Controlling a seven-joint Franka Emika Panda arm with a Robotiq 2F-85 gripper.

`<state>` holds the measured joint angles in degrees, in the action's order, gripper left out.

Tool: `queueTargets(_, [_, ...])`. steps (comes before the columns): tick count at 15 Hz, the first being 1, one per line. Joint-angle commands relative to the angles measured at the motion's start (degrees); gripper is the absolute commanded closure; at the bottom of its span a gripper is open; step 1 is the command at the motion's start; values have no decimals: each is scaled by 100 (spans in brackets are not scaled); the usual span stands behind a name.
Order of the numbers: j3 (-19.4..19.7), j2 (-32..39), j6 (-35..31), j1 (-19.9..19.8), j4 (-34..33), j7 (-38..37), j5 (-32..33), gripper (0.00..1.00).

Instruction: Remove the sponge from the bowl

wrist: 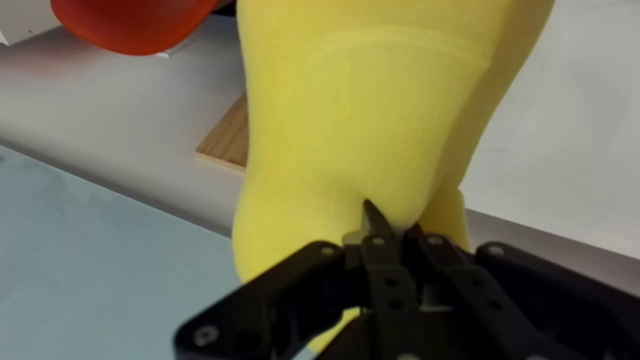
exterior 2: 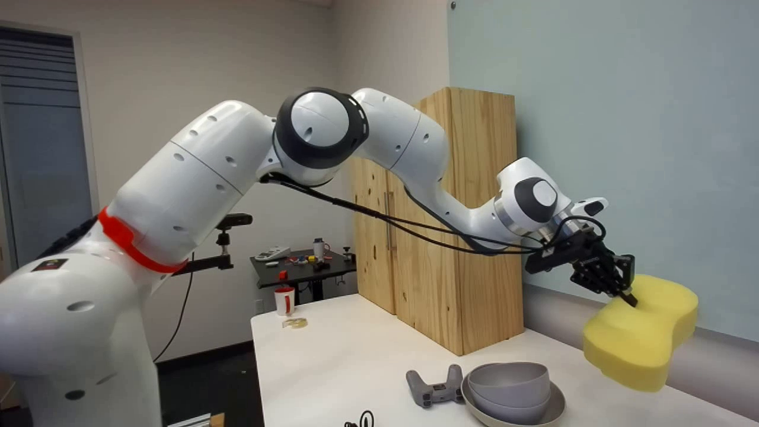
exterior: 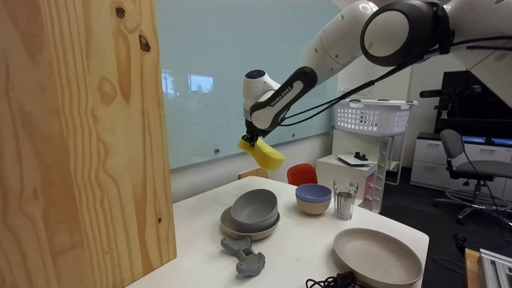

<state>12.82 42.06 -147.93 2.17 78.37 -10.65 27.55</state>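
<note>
Closest to the lens in an exterior view stands a wooden cabinet (exterior: pixel 88 144), its straight upright edge running down to the white surface (exterior: pixel 296 240). The sponge (exterior 2: pixel 643 338) is up in the air, slanting, out of the small bowl (exterior: pixel 314 193) and apart from it; the pincer (wrist: pixel 391 218) is clamped on the sponge, pinching a dent in the yellow. A glass board (exterior: pixel 220 48) rises behind; how much room lies between it and the sponge I cannot tell. The small bowl, blue inside and beige lower down, stands upright near the surface's edge, a narrow gap from a drinking glass (exterior: pixel 345 192). Also near the edge sits a wide beige dish (exterior: pixel 378 256), a black cable (exterior: pixel 334 282) just beside it. Two grey bowls (exterior: pixel 256 206), the upper one tilted, are stacked in a shallow dish (exterior: pixel 226 226); a game controller (exterior: pixel 245 252) lies right by them. Between that cluster and the beige dish runs a broad white lane. Past the edge shows a red chair (exterior: pixel 302 175). In an exterior view, a mug (exterior 2: pixel 285 301) stands near another edge.
</note>
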Motion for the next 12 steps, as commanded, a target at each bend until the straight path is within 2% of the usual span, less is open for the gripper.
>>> queueTargets(1, [-317, -359, -853, -361, 778, 489, -491, 98])
queueTargets(6, [-852, -722, -1257, -940, 1607, 1136, -1492, 98])
queueTargets(12, [-1817, -1055, -1703, -1869, 2547, 2226, -2732, 98])
